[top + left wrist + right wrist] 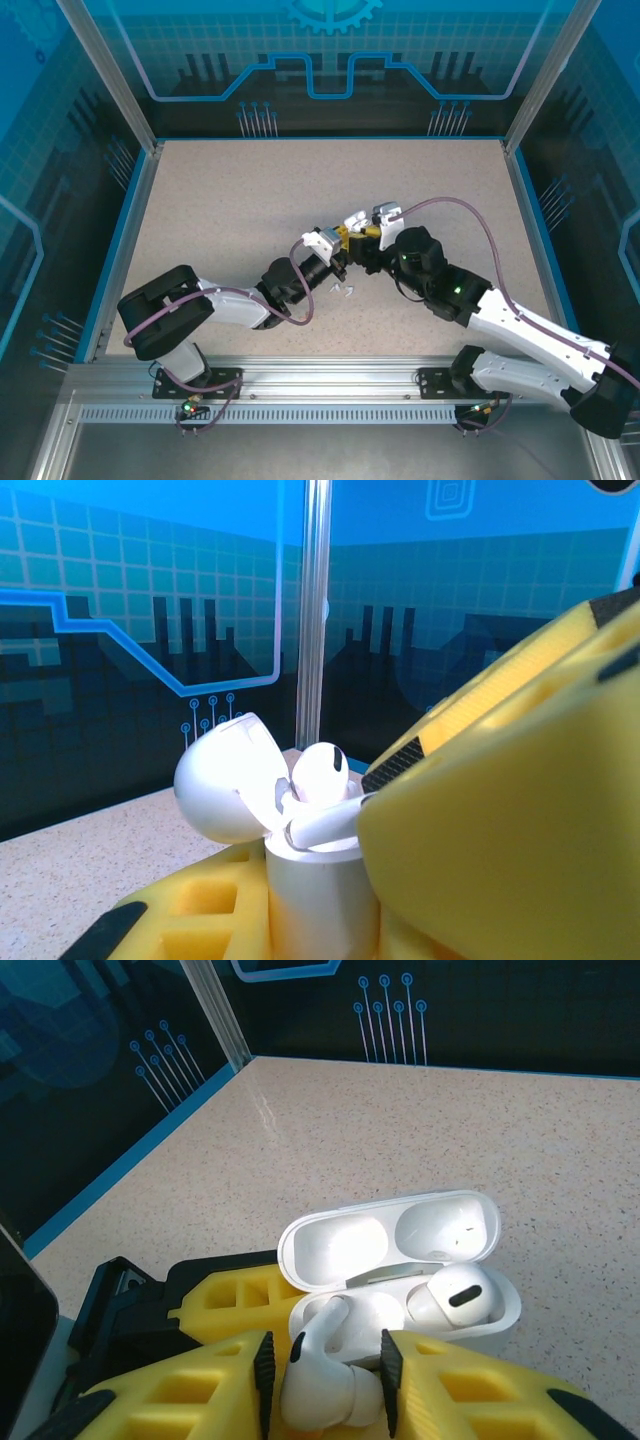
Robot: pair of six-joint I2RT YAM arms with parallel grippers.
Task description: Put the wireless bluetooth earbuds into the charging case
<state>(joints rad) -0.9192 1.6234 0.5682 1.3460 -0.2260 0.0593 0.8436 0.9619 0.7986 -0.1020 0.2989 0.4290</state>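
The white charging case (pixel 400 1320) stands open, lid (pixel 390 1232) tipped back. My left gripper (pixel 310 910) is shut on its body (pixel 312 890). One white earbud (pixel 455 1300) sits in the case's right socket and also shows in the left wrist view (pixel 320 770). My right gripper (pixel 327 1380) is part open around a second white earbud (pixel 330 1385), with a black pad on either side of its head. Its stem (pixel 322 1332) tilts down into the left socket. In the top view both grippers (pixel 340 248) (pixel 362 238) meet at mid-table.
A few loose white earbuds (pixel 342 289) lie on the speckled table (pixel 230 200) just in front of the grippers. The right gripper's yellow finger (pixel 500 810) crowds the case from the right. Blue panels and metal posts (pixel 110 80) fence the table.
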